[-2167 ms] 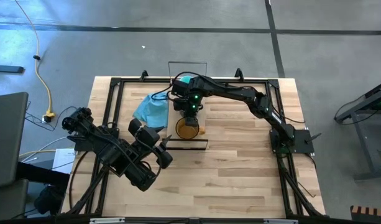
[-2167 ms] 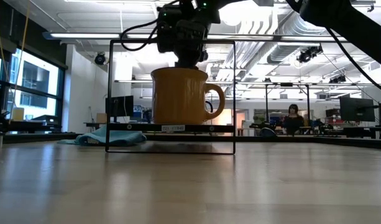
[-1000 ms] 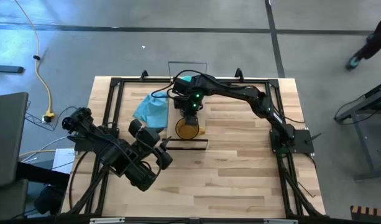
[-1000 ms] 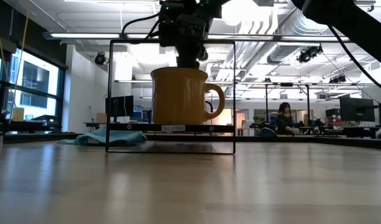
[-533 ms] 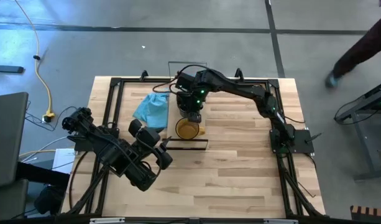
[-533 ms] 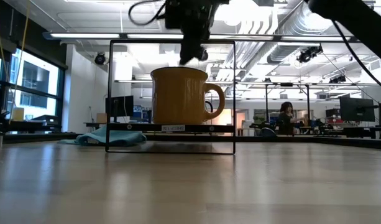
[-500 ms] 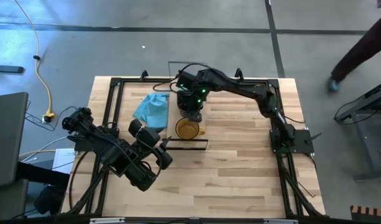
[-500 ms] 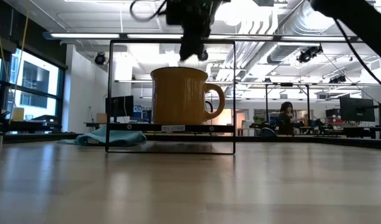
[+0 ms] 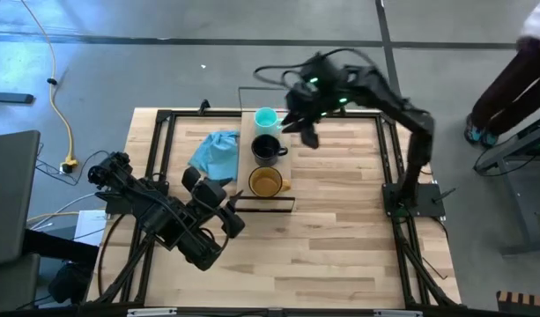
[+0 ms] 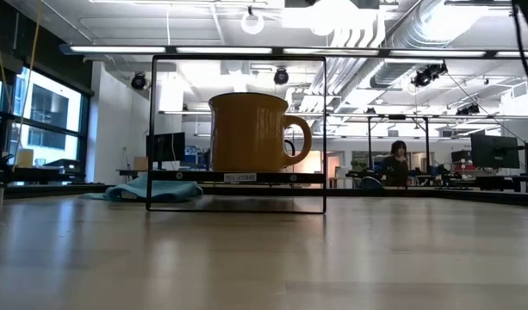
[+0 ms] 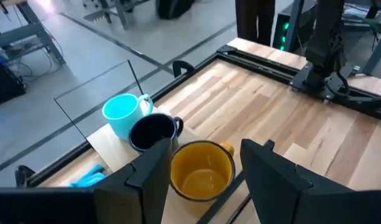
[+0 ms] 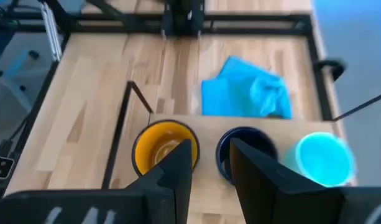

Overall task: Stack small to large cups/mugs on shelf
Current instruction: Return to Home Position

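Three mugs stand in a row on the shelf (image 9: 248, 123), each on its base: the teal mug (image 9: 266, 118) farthest, the black mug (image 9: 266, 148) in the middle, the amber mug (image 9: 267, 182) nearest. My right gripper (image 9: 306, 132) hangs open, high above the table just right of the shelf's far end; its wrist view looks down on the amber mug (image 12: 159, 144), the black mug (image 12: 247, 144) and the teal mug (image 12: 323, 158). My left gripper (image 9: 224, 204) waits open at the near left, pointing at the mugs (image 11: 201, 169). The low view shows only the amber mug (image 10: 249, 133).
A light blue cloth (image 9: 215, 151) lies crumpled on the table left of the shelf. Black wire frames (image 9: 265, 204) stand at the shelf's ends. Black rails (image 9: 164, 141) border the table. A person (image 9: 516, 70) stands beyond the table's right side.
My right gripper has risen from just over the black mug and swung up toward the table's far right, tipping as it went. It has left the low view. The black mug now shows uncovered on the shelf between the other two.
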{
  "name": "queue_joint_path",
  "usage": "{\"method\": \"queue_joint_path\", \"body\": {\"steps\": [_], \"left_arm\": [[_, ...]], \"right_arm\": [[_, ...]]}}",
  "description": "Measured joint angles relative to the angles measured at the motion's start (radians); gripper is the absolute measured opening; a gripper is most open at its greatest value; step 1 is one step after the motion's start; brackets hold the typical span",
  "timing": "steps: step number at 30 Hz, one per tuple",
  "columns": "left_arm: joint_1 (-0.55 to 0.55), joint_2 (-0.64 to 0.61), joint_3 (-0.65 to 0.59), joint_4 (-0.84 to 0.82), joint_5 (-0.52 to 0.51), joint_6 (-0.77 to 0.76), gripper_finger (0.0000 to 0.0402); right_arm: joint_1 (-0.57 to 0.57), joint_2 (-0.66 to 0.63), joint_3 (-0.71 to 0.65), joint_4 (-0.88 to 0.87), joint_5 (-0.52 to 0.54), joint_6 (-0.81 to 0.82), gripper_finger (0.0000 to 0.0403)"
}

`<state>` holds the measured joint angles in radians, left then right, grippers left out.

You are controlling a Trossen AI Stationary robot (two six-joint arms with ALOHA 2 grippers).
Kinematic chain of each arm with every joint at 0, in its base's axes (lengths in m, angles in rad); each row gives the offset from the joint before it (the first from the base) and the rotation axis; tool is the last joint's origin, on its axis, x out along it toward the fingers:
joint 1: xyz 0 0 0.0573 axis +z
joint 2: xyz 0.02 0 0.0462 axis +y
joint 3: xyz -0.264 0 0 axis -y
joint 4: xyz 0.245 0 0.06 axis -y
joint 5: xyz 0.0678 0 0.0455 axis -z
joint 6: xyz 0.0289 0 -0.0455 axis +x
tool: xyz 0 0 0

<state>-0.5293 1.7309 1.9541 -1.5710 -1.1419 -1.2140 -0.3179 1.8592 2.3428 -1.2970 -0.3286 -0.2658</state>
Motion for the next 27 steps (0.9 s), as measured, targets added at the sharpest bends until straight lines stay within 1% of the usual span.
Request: {"method": "queue_joint_path", "body": {"steps": [8,13,24,27], "left_arm": [[0.000,0.000,0.000,0.000,-0.062,0.014,0.0182],[0.000,0.000,0.000,0.000,-0.122,0.014,0.0182],[0.000,-0.001,0.000,0.000,-0.245,0.013,0.0182],[0.000,-0.001,0.000,0.000,-0.276,0.009,0.0182]], "right_arm": [[-0.051,-0.187,0.000,-0.029,0.000,-0.053,0.0099],[-0.076,-0.291,-0.001,-0.043,0.000,-0.069,0.0099],[-0.110,-0.478,-0.001,-0.088,0.000,-0.075,0.0099],[-0.109,-0.526,-0.001,-0.101,-0.023,-0.075,0.0099]]}}
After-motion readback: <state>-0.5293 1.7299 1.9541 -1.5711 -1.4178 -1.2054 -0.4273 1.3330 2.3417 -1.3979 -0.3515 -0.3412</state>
